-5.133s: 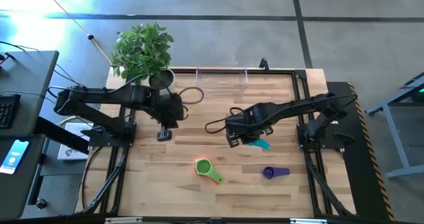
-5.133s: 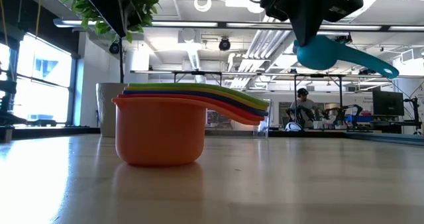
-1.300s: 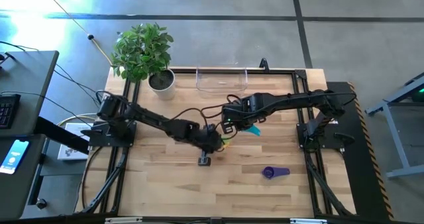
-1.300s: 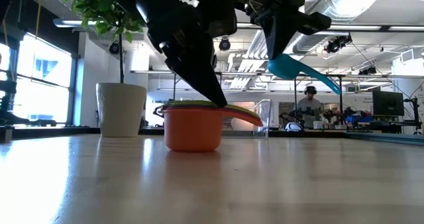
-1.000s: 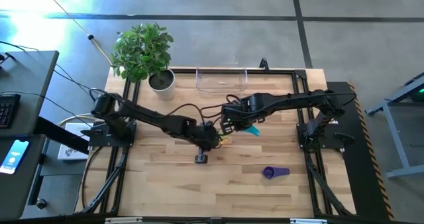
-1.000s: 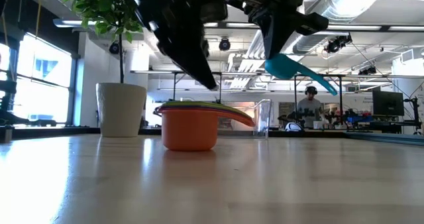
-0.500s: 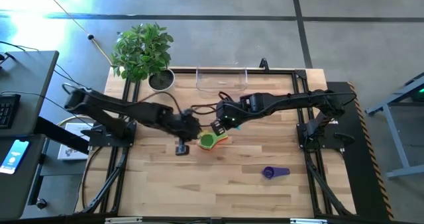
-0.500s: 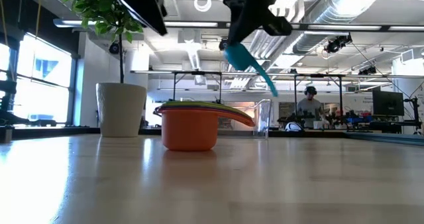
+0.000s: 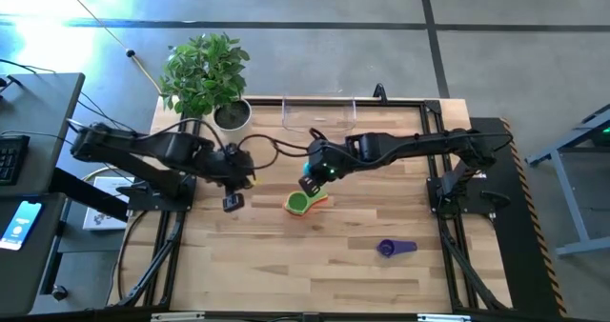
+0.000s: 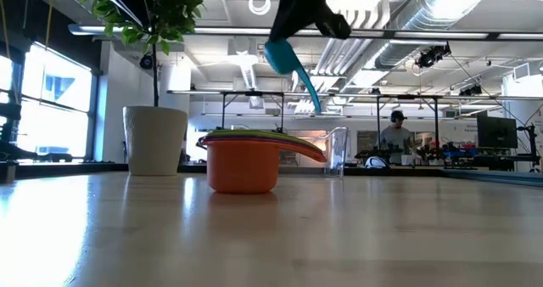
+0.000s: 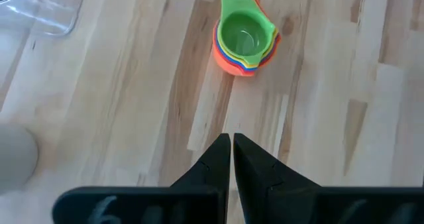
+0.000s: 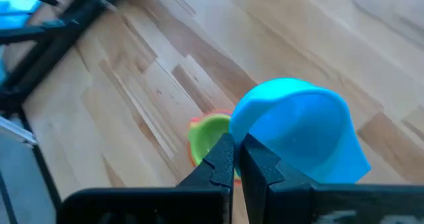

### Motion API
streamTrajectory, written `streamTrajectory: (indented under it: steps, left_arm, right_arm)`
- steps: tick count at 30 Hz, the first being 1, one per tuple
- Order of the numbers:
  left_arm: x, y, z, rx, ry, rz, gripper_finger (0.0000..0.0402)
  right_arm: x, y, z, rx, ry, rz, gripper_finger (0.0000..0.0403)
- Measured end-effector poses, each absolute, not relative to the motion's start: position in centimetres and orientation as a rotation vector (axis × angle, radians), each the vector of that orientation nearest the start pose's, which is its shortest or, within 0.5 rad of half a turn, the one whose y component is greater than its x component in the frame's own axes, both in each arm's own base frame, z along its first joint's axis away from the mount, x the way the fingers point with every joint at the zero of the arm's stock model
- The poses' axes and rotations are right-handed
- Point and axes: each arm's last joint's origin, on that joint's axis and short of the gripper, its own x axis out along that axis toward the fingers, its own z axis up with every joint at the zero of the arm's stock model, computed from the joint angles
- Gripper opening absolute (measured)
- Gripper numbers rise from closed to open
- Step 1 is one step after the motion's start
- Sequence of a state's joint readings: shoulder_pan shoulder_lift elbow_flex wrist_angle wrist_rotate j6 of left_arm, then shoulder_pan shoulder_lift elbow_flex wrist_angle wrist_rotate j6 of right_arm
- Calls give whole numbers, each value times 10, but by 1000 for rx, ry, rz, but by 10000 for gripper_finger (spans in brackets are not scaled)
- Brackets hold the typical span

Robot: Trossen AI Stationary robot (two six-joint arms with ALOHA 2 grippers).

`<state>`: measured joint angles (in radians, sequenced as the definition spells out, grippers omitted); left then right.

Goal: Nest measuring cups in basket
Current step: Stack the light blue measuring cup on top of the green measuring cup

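At table centre, a nested stack of measuring cups [image 9: 304, 201], green cup on top, orange at the bottom, handles fanned toward 2 to 3 o'clock. Just off its 12 o'clock, the right gripper [image 9: 313, 176], fingers pinched tight on the light blue cup [image 9: 309, 183], held in the air and tilted, handle slanting downward in the low view [image 10: 289, 64]. From the right wrist view, blue bowl [image 12: 298, 134] just ahead of the fingertips, green-topped stack [image 12: 209, 139] lower on the wood beyond it. At 9 o'clock from the stack, well apart from it, the left gripper [image 9: 232, 200], fingers pressed together on nothing, the stack [image 11: 245, 40] clear ahead in the left wrist view.

At 5 o'clock, well apart from all that, a lone purple cup [image 9: 393, 249], handle toward 3 o'clock. At the far edge, 12 o'clock, the clear basket [image 9: 319, 116], no cup inside as far as can be made out. To its 9 o'clock, a white pot [image 9: 232, 116] with a leafy green plant [image 9: 202, 70], standing clear of both arms. Black cables looping across the boards between the arms.

Underfoot, a pale butcher-block table [image 9: 334, 270] in a black frame. Beyond it, a grey floor; in the low view, a bright hall with ceiling ducts, and a person [image 10: 392, 134] seated far back among desks.
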<state>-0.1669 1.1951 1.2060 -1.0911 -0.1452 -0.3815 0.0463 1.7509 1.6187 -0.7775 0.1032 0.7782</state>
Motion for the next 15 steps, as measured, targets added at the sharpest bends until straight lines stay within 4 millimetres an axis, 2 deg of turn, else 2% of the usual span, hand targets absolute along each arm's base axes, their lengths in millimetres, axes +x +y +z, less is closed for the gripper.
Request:
streamTrajectory:
  steps: [7, 15]
  left_arm:
    - [191, -26, 339, -189, 1002, 210, 10]
    - [168, -14, 343, -188, 1017, 378, 10]
  right_arm:
    - [400, 15, 341, 571, 854, -384, 0]
    - [432, 26, 331, 552, 1083, -438, 0]
